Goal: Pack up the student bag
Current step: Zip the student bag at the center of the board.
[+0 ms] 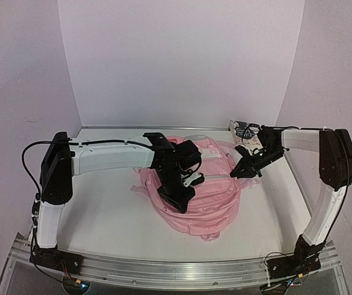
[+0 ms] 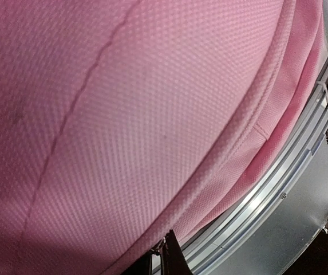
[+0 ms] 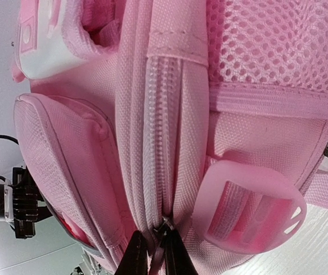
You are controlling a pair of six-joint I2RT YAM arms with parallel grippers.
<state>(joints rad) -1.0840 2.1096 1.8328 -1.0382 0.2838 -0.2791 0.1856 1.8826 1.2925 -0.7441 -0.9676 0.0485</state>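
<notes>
**Zip jam looming as two arms are crowding one soft bag**

Sitting in the middle of the table [image 1: 102,209], between the two arms, the student bag [image 1: 212,200] is sagging in loose folds. The right gripper [image 3: 155,255] is pressing in at the bag's right edge. Its jaws are closed to a sliver on the zip pull [image 3: 162,226] at the end of a zip track [image 3: 165,143] running between two fabric ridges. The left gripper [image 2: 162,260] is reaching low over the bag's left part, with its camera seeing little but pink weave. Its jaws are sitting close together, but I cannot tell whether they are pinching cloth or nothing at all.

That uncertainty is driving the main risk. If the left arm is not anchoring the fabric, any tug on the pull is likely to be dragging the whole bag across the table instead of running the slider. The pinch on the pull is looking thin, so it may be slipping free under load. Soft cloth is bulging on both sides of the track, and a crooked pull could be feeding it into the slider and jamming it. A pink plastic buckle [image 3: 247,212] is lying just right of the pull, where a fingertip could be catching it. At the far right, a patterned flat item [image 1: 246,132] is lying near the right forearm, and a wide swing could be knocking it.
</notes>
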